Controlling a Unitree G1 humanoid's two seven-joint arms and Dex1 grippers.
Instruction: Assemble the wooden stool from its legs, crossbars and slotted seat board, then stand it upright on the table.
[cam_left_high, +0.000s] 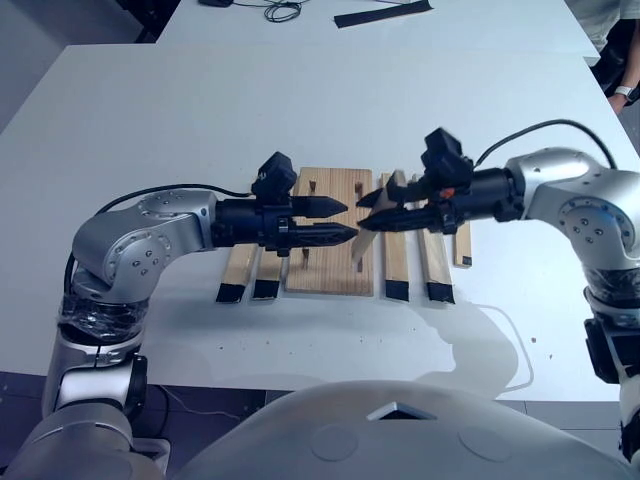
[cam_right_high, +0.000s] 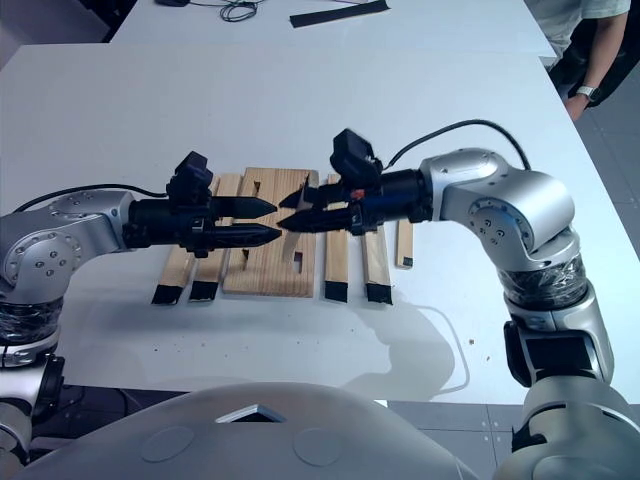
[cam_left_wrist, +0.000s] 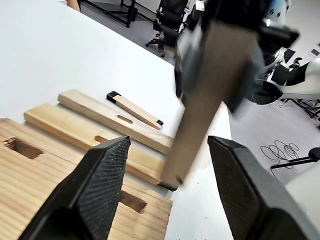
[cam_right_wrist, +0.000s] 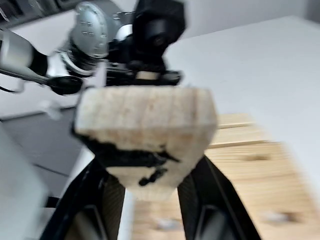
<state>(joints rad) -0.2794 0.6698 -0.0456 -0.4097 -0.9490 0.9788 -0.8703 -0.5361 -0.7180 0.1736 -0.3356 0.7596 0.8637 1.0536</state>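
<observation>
The slotted seat board (cam_left_high: 325, 262) lies flat mid-table, with two black-tipped legs (cam_left_high: 240, 272) to its left and two more (cam_left_high: 396, 256) to its right. A short crossbar (cam_left_high: 462, 246) lies at the far right of the row. My right gripper (cam_left_high: 368, 213) is shut on another short crossbar (cam_left_high: 359, 251), which hangs tilted over the board's right edge; the right wrist view shows its end grain (cam_right_wrist: 145, 127) clamped. My left gripper (cam_left_high: 348, 220) hovers open over the board, tip to tip with the right one. In the left wrist view, the held crossbar (cam_left_wrist: 205, 100) stands just ahead of its spread fingers (cam_left_wrist: 102, 185).
The white table (cam_left_high: 150, 120) has wide bare room behind and to both sides of the parts. Its front edge runs close below the row. A second table (cam_left_high: 480, 30) with cables and a black strip stands at the back.
</observation>
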